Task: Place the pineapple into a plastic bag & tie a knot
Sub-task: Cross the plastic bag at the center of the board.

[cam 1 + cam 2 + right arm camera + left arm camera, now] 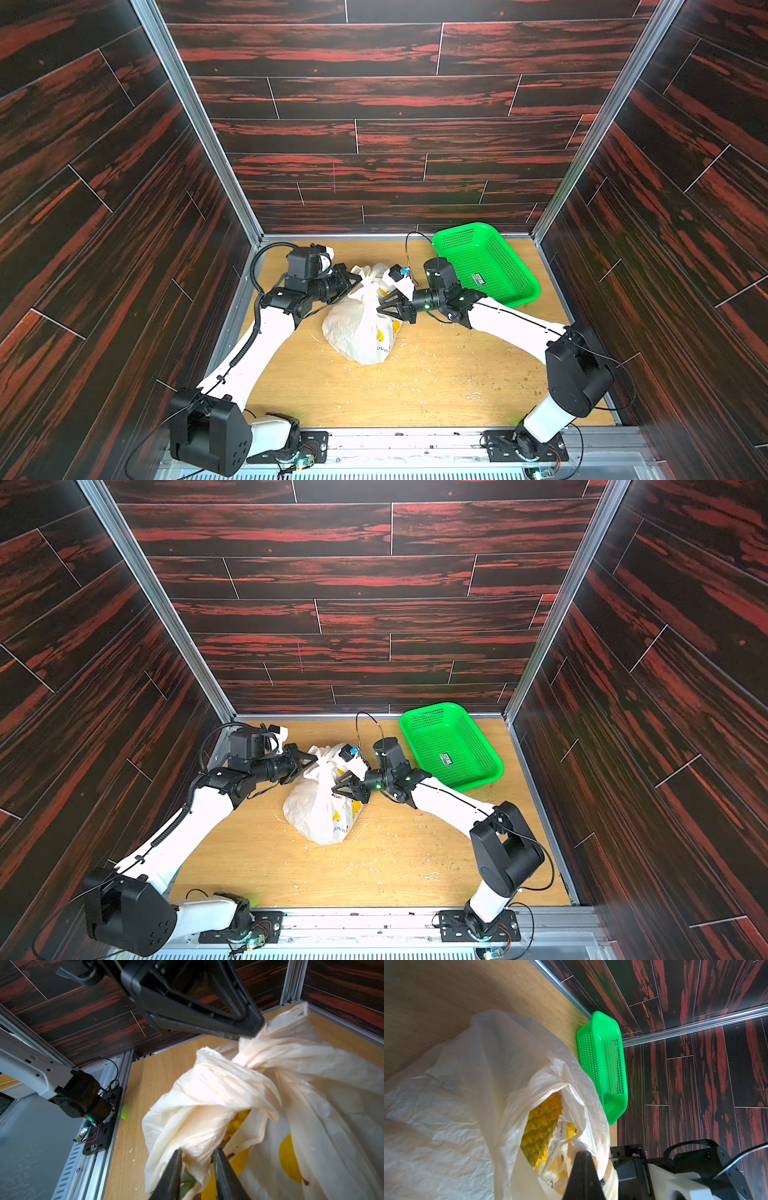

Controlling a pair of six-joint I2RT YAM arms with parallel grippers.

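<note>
Item: one large, thin, crinkly white plastic bag (357,330) with yellow prints, lying mid-table between the two arms and bulging with its load. Contents: one yellow-green scaly pineapple (542,1124), visible through a gap in the mouth. Closure: one knot (247,1061), a bunched twist of the white handle straps with loose ends sticking out. Handling, as judged: the film is soft, light and slippery and would likely tear if dragged against the fruit's spiky skin. The fruit gives the parcel a dense, bottom-heavy weight, so the film alone carries no shape. Best hold: the strap ends beside the knot, where the film is gathered thick, not the thin walls. Grippers, two: the left gripper (248,1031) has its fingers together, clamped on a strap end just beside the knot. The right gripper (197,1160) has its fingers narrowly apart on either side of a fold of film, and I cannot tell whether they bite on it. Surroundings: one green plastic mesh basket (486,257), holding nothing, at the far right corner, well apart from the bag. One light wooden table (415,386), scattered with small crumbs.
</note>
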